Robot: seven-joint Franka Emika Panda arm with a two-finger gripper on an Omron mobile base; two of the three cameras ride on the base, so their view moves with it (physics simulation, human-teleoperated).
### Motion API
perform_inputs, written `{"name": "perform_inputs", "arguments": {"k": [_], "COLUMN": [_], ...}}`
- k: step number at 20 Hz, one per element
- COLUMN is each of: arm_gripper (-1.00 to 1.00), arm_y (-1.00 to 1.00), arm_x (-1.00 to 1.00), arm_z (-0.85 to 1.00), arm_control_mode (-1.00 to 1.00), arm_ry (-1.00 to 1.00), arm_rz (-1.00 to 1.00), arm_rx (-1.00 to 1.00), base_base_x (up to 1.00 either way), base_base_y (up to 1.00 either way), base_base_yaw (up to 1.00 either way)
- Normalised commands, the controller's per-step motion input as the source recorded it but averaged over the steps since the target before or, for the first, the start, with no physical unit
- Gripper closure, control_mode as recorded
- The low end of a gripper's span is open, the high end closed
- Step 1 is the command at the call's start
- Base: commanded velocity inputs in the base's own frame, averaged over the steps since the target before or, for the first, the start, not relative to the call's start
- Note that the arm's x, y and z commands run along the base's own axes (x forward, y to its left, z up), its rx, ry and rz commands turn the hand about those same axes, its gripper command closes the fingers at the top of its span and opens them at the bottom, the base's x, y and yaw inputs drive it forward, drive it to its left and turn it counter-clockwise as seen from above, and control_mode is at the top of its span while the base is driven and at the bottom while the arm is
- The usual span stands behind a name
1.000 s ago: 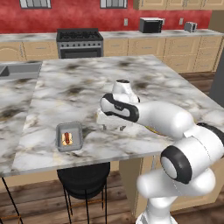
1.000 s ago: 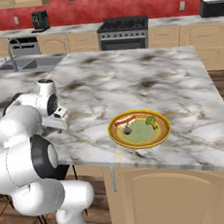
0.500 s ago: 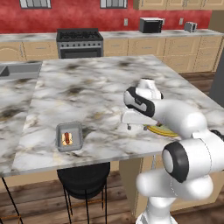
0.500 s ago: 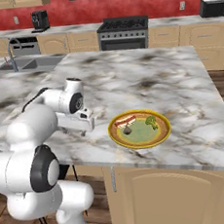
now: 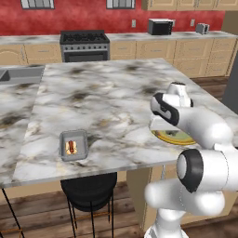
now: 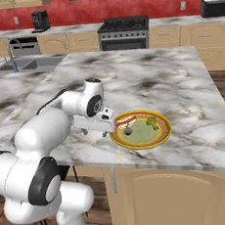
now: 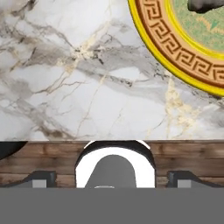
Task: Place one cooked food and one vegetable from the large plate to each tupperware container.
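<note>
Marble island counter (image 6: 179, 78). Large plate (image 6: 162, 137) near front edge, holding hot dog (image 6: 125, 121), dark piece (image 6: 128, 130), broccoli (image 6: 152, 123). Tupperware container (image 5: 73, 145) well apart on other side, hot dog inside. Gripper (image 6: 112, 126) at plate rim, jaws spread wide, empty; in right base view, food lies at 3 o'clock from jaws, hot dog nearest, long axis roughly 3-to-9.

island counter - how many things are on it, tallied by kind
Large plate: 1
Tupperware container: 1, with a hot dog in it
Foods on the plate: 3, namely a hot dog, a broccoli floret and a dark piece I cannot identify
Total: 6
</note>
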Motion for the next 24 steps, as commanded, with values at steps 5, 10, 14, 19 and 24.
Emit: {"name": "perform_inputs", "arguments": {"k": [5, 10, 14, 19, 24], "arm_gripper": [-1.00, -1.00, -1.00, -1.00, -1.00], "arm_y": [-0.63, -0.59, -0.55, -0.33, -0.01], "arm_x": [0.03, 0.19, 0.27, 0.35, 0.26], "arm_z": [0.00, 0.00, 0.00, 0.00, -0.14], "arm_control_mode": [-1.00, -1.00, -1.00, -1.00, -1.00], "arm_ry": [-0.03, -0.02, -0.05, -0.05, -0.02], "arm_rz": [-0.06, 0.00, 0.00, 0.00, 0.04], "arm_rx": [-0.01, 0.00, 0.00, 0.00, 0.00], "base_base_x": [0.00, 0.00, 0.00, 0.00, 0.00], "base_base_y": [0.00, 0.00, 0.00, 0.00, 0.00], "base_base_yaw": [0.00, 0.00, 0.00, 0.00, 0.00]}}
